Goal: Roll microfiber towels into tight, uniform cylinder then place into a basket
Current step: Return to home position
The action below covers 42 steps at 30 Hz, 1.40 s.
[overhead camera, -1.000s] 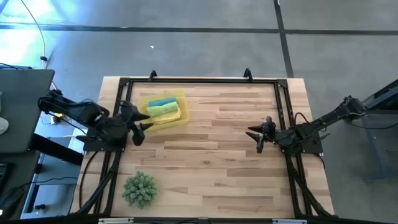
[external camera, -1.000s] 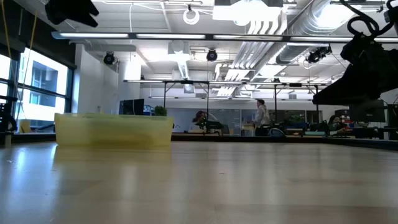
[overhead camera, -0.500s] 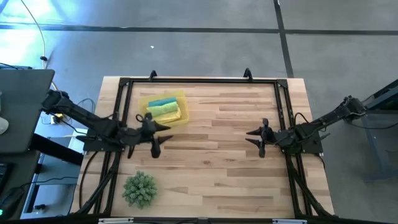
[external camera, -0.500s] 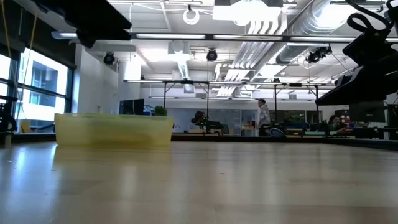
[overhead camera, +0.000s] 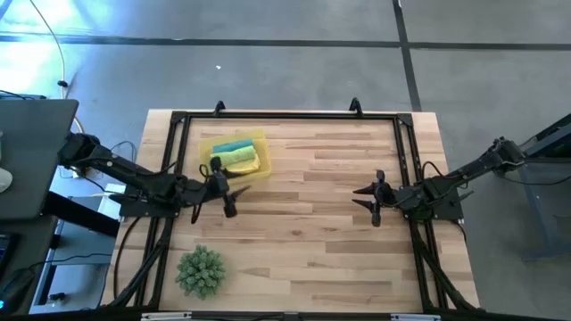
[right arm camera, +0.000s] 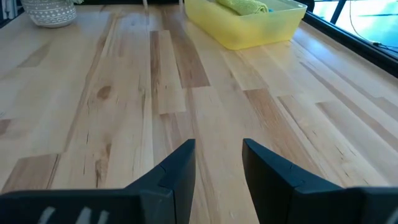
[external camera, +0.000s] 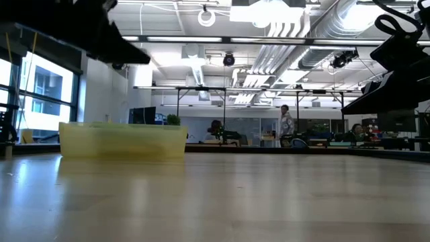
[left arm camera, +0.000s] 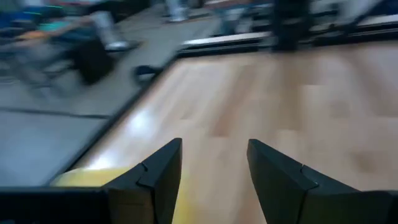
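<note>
The yellow basket [overhead camera: 257, 143] stands at the table's far left, also in the low view [external camera: 123, 141]. Rolled towels lie inside it: a teal one [overhead camera: 232, 145] at the far side and yellow-green ones [overhead camera: 239, 161] beside it. My left gripper [overhead camera: 232, 198] hangs just near of the basket, open, with nothing between its fingers [left arm camera: 211, 168]; a corner of the basket [left arm camera: 81, 177] shows beside them. My right gripper [overhead camera: 361, 198] waits open over the table's right side, with bare wood between its fingers [right arm camera: 217, 168].
A spiky green plant ball [overhead camera: 201, 272] sits near the table's near left corner, its pot [right arm camera: 53, 12] visible in the right wrist view. A black frame [overhead camera: 285, 116] runs around the table's edges. Bare wood [overhead camera: 303, 178] lies between the two grippers.
My left gripper has moved away from the basket's near left side toward the table's right and near edge, has come down and has rolled about its own axis. It stays open. My right gripper has rolled a little in place.
</note>
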Each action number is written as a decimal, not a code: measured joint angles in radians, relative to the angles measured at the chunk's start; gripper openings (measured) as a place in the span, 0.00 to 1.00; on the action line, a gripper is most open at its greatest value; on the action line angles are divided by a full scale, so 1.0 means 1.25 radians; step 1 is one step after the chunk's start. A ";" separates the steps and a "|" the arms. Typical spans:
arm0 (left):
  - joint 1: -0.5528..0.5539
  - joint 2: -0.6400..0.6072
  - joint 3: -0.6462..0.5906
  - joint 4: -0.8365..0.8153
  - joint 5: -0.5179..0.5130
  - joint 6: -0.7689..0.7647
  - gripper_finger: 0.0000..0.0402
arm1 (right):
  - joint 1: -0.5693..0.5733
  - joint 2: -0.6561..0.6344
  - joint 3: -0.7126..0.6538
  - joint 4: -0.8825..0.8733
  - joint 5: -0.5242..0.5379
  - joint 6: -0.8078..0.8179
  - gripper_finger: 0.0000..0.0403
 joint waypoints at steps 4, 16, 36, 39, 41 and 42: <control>0.031 -0.086 -0.088 0.074 -0.084 0.028 0.43 | 0.000 0.000 0.000 0.000 0.000 0.000 0.30; 0.062 -0.309 -0.278 0.108 -0.109 0.032 0.43 | 0.000 0.000 0.000 0.000 0.000 0.000 0.30; 0.112 -0.512 -0.290 0.096 -0.106 0.032 0.43 | 0.000 0.000 0.000 0.000 0.000 0.000 0.30; 0.139 -0.560 -0.290 0.096 -0.107 0.031 0.43 | 0.000 0.000 0.000 0.000 0.000 0.000 0.30; 0.155 -0.592 -0.289 0.096 -0.107 0.031 0.43 | 0.000 0.000 0.000 0.000 0.000 0.000 0.30; 0.163 -0.605 -0.289 0.096 -0.107 0.031 0.43 | 0.000 0.000 0.000 0.000 0.000 0.000 0.30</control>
